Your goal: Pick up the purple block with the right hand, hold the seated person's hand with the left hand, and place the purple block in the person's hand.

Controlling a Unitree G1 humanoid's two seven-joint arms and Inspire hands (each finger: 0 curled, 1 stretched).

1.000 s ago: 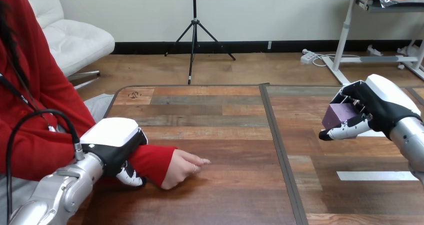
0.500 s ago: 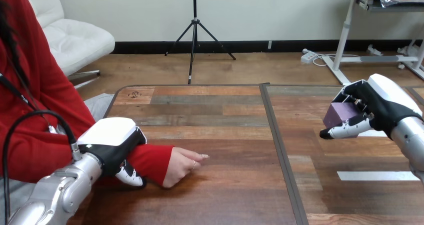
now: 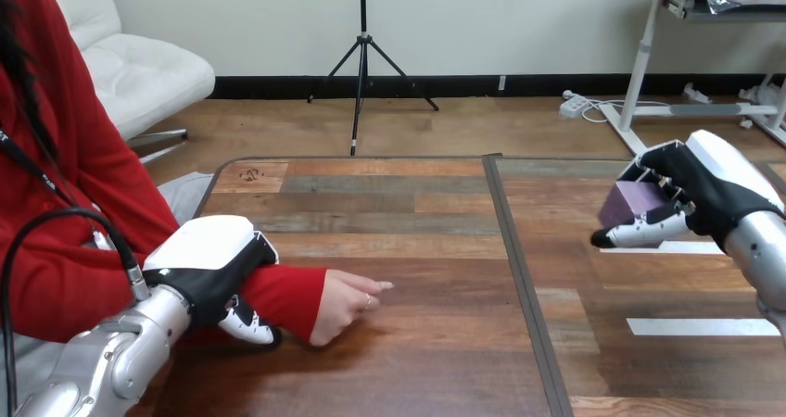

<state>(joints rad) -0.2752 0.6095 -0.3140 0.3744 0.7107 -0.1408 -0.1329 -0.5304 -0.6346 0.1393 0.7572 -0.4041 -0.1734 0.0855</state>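
My right hand (image 3: 706,191) hovers above the table's right part, its fingers and thumb curled round the purple block (image 3: 630,204). At the left, my left hand (image 3: 211,267) lies over the person's red-sleeved forearm (image 3: 278,296), fingers curled round it near the wrist. The person's hand (image 3: 347,303) rests on the wooden table (image 3: 408,241) palm down, fingers loosely bent and pointing right. A wide stretch of table separates the block from the person's hand.
A dark seam (image 3: 514,269) runs front to back across the table between the two hands. White tape strips (image 3: 690,326) lie on the table's right part, below my right hand. The person sits at the left edge.
My right hand has lifted the block slightly. The left hand and the person's forearm have stayed in place.
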